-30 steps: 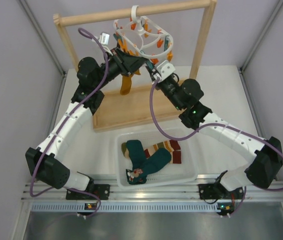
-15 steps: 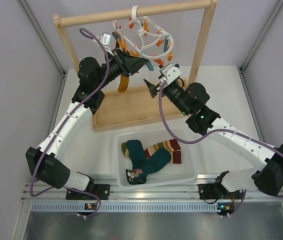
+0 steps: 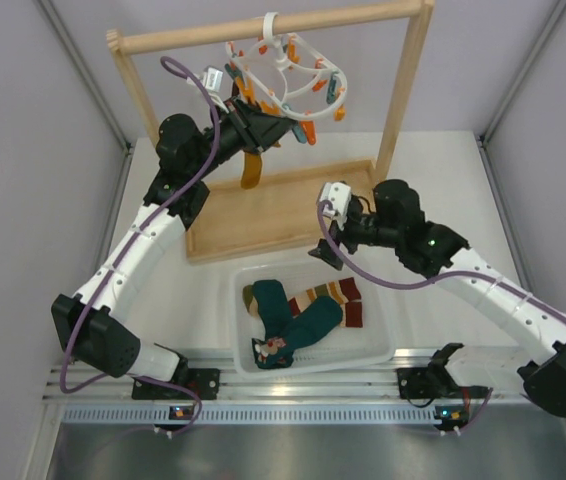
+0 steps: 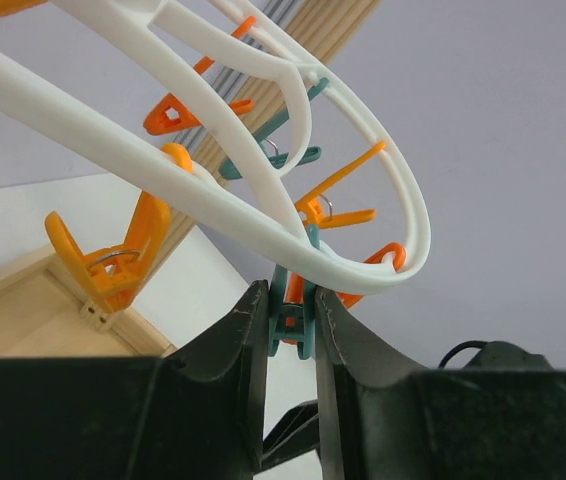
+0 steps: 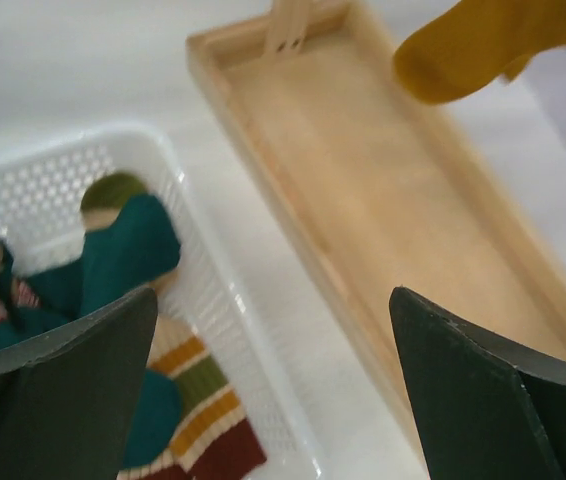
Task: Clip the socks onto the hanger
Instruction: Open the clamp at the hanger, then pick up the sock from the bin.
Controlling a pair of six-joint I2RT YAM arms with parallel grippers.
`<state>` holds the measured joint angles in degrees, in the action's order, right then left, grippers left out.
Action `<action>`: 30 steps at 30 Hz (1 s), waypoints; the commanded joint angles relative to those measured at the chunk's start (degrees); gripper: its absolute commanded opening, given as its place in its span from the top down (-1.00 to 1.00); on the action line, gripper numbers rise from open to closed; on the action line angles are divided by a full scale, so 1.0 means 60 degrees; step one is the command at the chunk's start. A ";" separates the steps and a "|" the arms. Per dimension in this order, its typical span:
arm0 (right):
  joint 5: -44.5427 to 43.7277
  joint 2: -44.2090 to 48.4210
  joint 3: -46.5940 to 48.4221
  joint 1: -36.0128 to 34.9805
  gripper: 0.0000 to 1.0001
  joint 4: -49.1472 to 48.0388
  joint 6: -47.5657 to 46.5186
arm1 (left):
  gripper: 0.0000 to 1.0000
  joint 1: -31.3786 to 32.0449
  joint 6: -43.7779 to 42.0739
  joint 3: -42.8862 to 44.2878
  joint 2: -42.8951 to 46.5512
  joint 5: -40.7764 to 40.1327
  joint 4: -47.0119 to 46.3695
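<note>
- The right tool (image 3: pixel 325 252) is swinging down from the hanger (image 3: pixel 308 70) toward the basket (image 3: pixel 235 330), its jaws spreading wide and holding nothing;
- The left tool (image 4: pixel 288 335) is pinching a teal clip (image 4: pixel 293 300) under the hanger's ring;
- A mustard sock (image 3: pixel 251 172) is hanging just below that tool, apparently clipped, though its clip is hidden;
- The teal and striped socks (image 3: pixel 298 312) are lying in the basket on the desk (image 3: pixel 198 300), waiting to be clipped.

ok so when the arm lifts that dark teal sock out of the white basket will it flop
Probably flops: the teal sock lies bent over the striped sock in the basket. Likely light, being soft fabric. It may drag its neighbour along, since they overlap.
</note>
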<state>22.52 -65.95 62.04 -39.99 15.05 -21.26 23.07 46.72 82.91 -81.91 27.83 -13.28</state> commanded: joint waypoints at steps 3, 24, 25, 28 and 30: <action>0.1284 -0.0799 0.0089 -0.0191 -0.74 0.2866 -0.2036 | 1.00 -0.0124 -0.0052 0.0068 -0.0045 -0.0538 -0.0482; 0.2004 -0.4548 0.1963 -0.4863 0.07 0.2852 -0.3548 | 1.00 -0.0124 -0.0125 -0.0225 0.0190 -0.0552 -0.0307; 0.1901 -0.4724 0.2052 -0.4965 0.10 0.2824 -0.3286 | 1.00 -0.0139 -0.0154 -0.0225 0.0204 -0.0567 -0.0307; 0.1506 -0.4857 0.1994 -0.5215 0.11 0.2605 -0.3079 | 1.00 -0.0124 -0.0198 -0.0225 0.0233 -0.0552 -0.0263; 0.1300 -0.4959 0.1935 -0.5332 0.11 0.2400 -0.3020 | 1.00 -0.0124 -0.0184 -0.0240 0.0248 -0.0538 -0.0263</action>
<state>32.56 -95.18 71.40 -70.70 32.38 -40.88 22.92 46.26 81.84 -81.91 26.94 -13.28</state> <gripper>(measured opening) 0.447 0.257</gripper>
